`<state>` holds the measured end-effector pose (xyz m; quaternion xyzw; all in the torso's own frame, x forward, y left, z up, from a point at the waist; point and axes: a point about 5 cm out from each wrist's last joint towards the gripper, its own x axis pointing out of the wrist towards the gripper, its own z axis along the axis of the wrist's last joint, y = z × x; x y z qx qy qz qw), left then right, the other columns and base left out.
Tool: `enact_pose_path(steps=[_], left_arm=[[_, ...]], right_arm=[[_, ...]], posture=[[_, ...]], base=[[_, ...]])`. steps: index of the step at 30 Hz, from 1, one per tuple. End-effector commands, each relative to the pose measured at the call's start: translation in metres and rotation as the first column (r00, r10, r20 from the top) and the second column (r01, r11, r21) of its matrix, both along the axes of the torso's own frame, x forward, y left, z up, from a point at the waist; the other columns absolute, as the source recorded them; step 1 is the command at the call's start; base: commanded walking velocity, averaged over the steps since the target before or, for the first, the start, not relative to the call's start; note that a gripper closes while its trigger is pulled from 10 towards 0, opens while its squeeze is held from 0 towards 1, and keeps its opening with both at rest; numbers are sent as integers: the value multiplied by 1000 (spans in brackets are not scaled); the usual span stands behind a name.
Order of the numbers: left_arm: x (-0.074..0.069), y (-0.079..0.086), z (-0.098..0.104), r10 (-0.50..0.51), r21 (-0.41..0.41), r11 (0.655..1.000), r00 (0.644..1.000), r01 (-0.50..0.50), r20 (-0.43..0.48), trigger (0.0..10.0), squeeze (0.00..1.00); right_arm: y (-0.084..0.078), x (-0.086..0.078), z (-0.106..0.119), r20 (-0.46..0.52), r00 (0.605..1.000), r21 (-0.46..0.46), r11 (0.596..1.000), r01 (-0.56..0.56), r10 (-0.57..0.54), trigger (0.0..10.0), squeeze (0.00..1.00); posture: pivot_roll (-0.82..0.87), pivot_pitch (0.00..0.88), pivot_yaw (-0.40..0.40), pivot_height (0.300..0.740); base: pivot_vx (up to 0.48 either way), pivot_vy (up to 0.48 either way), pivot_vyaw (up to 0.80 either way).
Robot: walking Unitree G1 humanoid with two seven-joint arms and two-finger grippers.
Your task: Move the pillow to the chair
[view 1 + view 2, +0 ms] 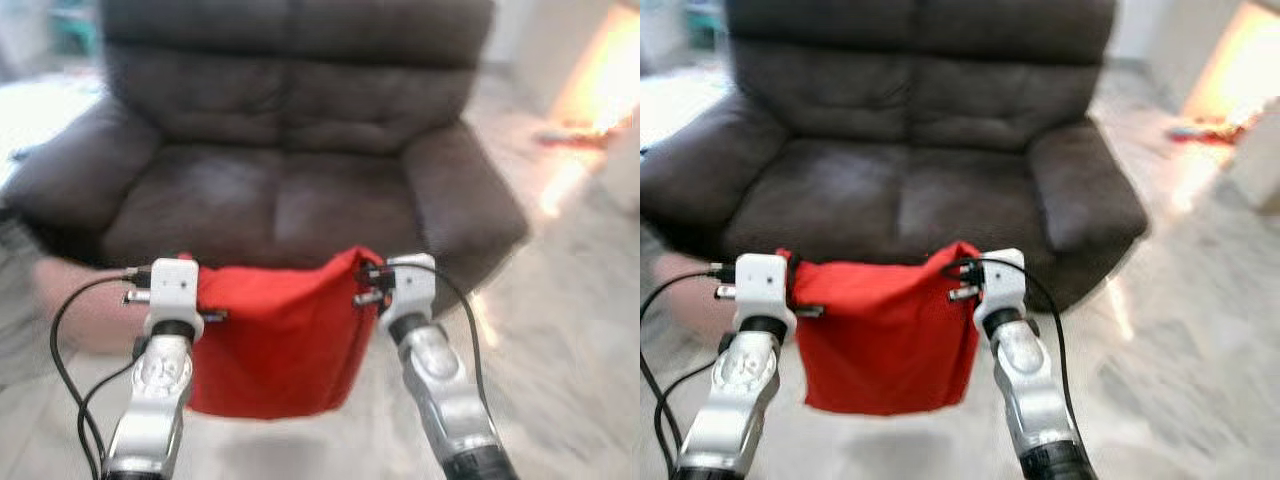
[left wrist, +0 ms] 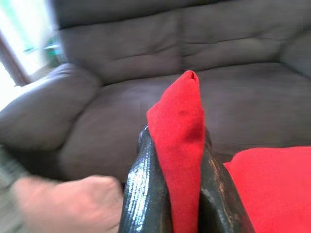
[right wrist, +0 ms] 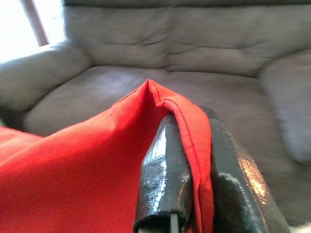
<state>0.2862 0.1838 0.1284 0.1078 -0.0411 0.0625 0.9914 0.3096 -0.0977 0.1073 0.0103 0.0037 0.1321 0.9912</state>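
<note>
Ahead of you sits the chair (image 1: 290,150), a wide dark brown upholstered seat with 2 padded arms and a deep cushion, standing on a pale marbled floor (image 1: 560,340) with a warm glare of light off to the right. The seat cushion looks bare and ready to take the load. Between you and it hangs the pillow (image 1: 275,340), a limp red fabric one, held up in the air by its 2 upper corners so that the rest drapes down in front of the chair's front edge, well above the floor and not yet touching the seat. Your left tool (image 2: 177,194) is clamped on the left corner: in the left wrist view the red cloth stands pinched between the 2 black fingers (image 2: 143,189), with a peak of fabric rising above them. Your right tool (image 3: 194,179) grips the right corner the same way, the hemmed edge folded over and squeezed between its fingers (image 3: 163,170). A blurred pale shape shows low at the chair's left side; you cannot tell what it is. Judging by this, the pickup and most of the carry are done, and the pillow is lined up with the middle of the seat. What is left for you is to close the last gap, bring the pillow over the cushion, lower it and let go with both tools.
</note>
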Motion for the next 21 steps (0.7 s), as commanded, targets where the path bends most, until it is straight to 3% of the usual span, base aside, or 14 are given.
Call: enact_pose_path(steps=[1,7,21], left_arm=[[2,-9,15,-32,1,999,997,32,73,10000,0],[1,-10,16,-20,-5,1000,996,21,82,10000,0],[-1,-16,21,-20,-58,998,993,27,120,10000,0]], right_arm=[[-5,3,14,67,998,10,1000,14,-15,10000,0],[-2,3,14,72,997,23,1000,-4,3,10000,0],[4,4,19,107,993,18,998,-53,51,10000,0]], posture=[[79,0,-36,740],[79,0,-39,740],[77,0,-39,740]], base=[[0,0,-800],[0,0,-747],[0,0,0]])
